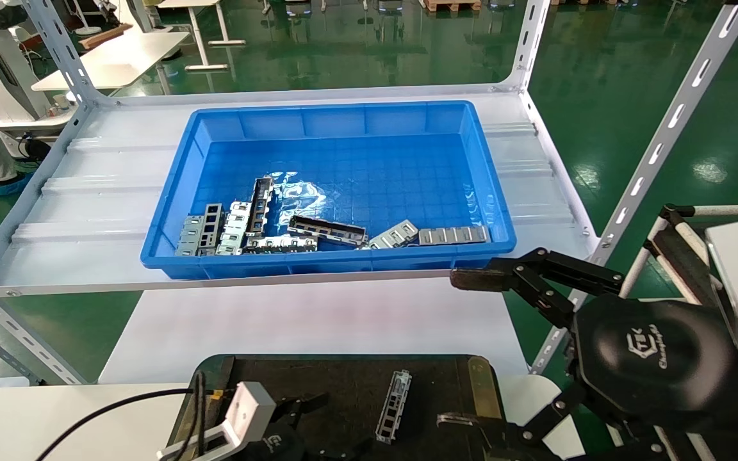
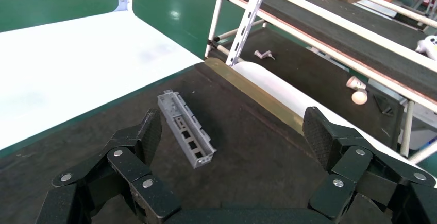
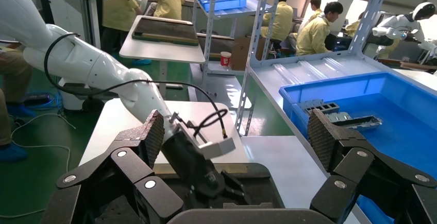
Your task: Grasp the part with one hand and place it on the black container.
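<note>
One part lies flat and free on the black container, slotted side up. In the left wrist view the part rests on the container between the spread fingers, closer to one fingertip and touching neither. My left gripper hovers open well above the container at its near edge. My right gripper is open and empty, to the right of the container and above the shelf's level. Its wrist view shows the left gripper over the container.
A deep blue bin on the white shelf holds several similar silver slotted pieces along its near side. Slotted shelf uprights stand at the right. Brass strips edge the container. White tabletop lies between shelf and container.
</note>
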